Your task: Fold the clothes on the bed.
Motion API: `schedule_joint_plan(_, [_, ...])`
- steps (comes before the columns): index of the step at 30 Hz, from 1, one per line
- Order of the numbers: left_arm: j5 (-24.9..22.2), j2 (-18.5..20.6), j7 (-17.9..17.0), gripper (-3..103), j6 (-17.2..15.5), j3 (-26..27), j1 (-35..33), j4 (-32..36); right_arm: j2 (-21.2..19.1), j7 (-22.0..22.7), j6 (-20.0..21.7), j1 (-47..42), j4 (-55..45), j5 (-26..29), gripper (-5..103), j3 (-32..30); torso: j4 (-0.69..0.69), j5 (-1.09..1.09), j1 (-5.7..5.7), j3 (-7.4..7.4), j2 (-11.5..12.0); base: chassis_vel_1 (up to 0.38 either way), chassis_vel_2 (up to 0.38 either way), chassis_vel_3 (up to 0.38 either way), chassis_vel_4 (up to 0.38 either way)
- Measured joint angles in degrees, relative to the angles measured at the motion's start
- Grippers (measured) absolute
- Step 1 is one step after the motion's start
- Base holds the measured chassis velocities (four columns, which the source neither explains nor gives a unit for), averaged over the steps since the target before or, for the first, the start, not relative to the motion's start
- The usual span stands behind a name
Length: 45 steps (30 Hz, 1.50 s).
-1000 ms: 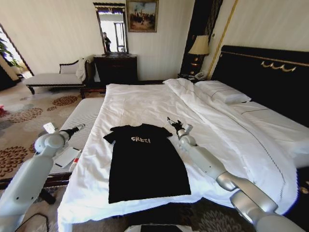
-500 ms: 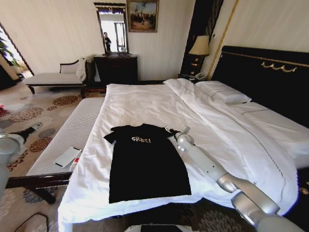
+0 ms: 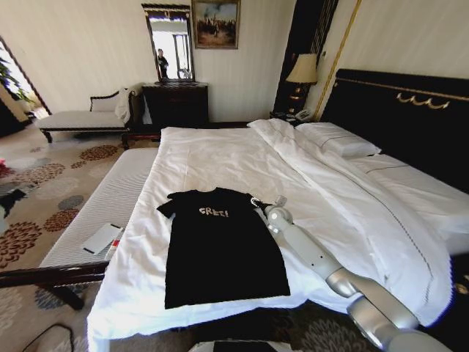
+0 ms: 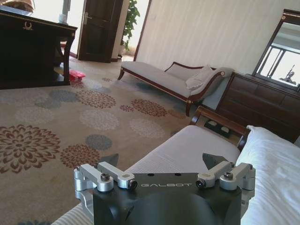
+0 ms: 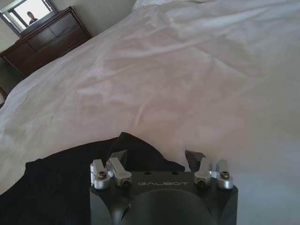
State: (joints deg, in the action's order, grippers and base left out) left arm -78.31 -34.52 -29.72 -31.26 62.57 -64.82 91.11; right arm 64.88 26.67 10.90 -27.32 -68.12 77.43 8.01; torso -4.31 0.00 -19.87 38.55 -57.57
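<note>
We are working at the very large bed with white sheets and a dark headboard (image 3: 220, 158), where the black short-sleeved cotton T-shirt with white chest lettering (image 3: 220, 246) is lying flat, face up, near the foot-side edge closest to us. Its long axis is running from the collar, farther up the bed, down to the hem at the near edge.

Our right gripper (image 3: 258, 203) is reaching to the shirt's own left sleeve, and in the right wrist view the right gripper (image 5: 156, 157) is hanging low over that sleeve's tip with its fingers spread apart, one over black cloth and one over white sheet, so the sleeve edge is lying between them; we cannot tell whether they are touching the cloth. The right arm is plainly the nearer one. Our left gripper (image 4: 160, 161) is standing well off the bed's left side, released and holding nothing, over the grey striped bench (image 4: 187, 147) and patterned carpet.

Compared with a second ago, we are seeing the right gripper lower and closer in on the sleeve, while the left arm has swung out from beside the bench toward the carpet.
</note>
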Motion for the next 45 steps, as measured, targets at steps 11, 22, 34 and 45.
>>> schedule_joint_plan(11, [-3.0, 0.1, 0.2, 100, -0.2, 0.8, 0.5, 0.1, 0.2, -2.9, -1.0, -0.2, 1.0, -0.4, 30, 0.1, -0.01, 0.0, 0.0, 0.0, 0.0, 0.0, 0.0, 0.0, 0.0])
schedule_joint_plan(22, [-2.6, -0.4, 0.2, 100, -0.2, 0.1, 0.7, 0.2, -0.6, -8.5, -5.4, 0.6, 1.1, -1.2, 1, -0.5, 0.01, 0.0, 0.0, 0.0, 0.0, 0.0, 0.0, 0.0, 0.0])
schedule_joint_plan(34, [-1.9, -1.1, 0.1, 100, -0.1, -1.2, 1.4, 0.7, -1.8, -12.2, -9.2, 2.7, 4.1, -2.7, 1, -2.1, 0.0, 0.01, 0.0, 0.0, 0.0, 0.0, 0.0, 0.0, 0.0])
schedule_joint_plan(45, [-1.3, -1.5, 0.2, 100, 0.0, -1.8, 1.0, 1.0, 0.5, -14.9, -9.2, 11.1, 13.5, -6.5, 1, 1.8, 0.01, 0.0, 0.0, 0.0, 0.0, 0.0, 0.0, 0.0, 0.0])
